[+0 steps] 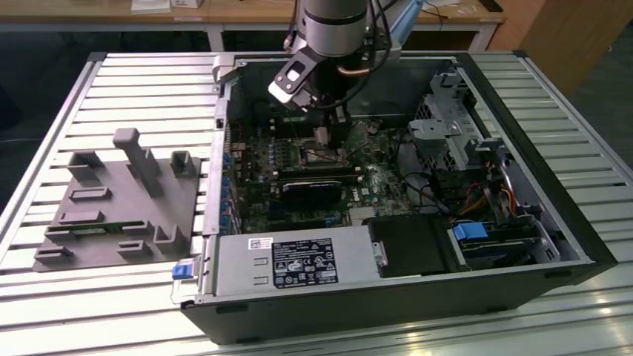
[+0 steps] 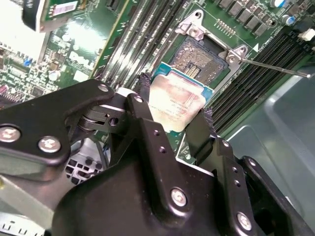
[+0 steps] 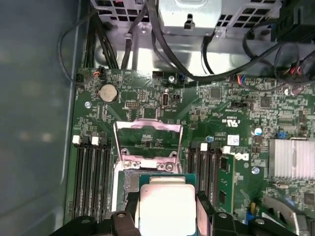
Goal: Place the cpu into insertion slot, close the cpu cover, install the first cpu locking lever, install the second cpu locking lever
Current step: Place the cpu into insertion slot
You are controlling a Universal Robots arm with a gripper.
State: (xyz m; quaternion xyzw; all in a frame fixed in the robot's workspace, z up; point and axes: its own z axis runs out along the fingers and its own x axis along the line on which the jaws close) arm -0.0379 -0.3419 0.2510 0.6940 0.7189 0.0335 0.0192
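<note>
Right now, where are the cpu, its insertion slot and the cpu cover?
cpu [image 2: 177, 101], second wrist view, middle of its silver top.
insertion slot [image 2: 198, 55], second wrist view, its centre.
cpu cover [image 3: 147, 126], first wrist view, free-end bar of its raised frame.

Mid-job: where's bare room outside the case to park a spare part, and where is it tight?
Free: bare table slats beyond the grey fixture, and the strip between fixture and the table's near edge. Crowded: inside the case, where the gripper holds the cpu by the insertion slot, among cables.
</note>
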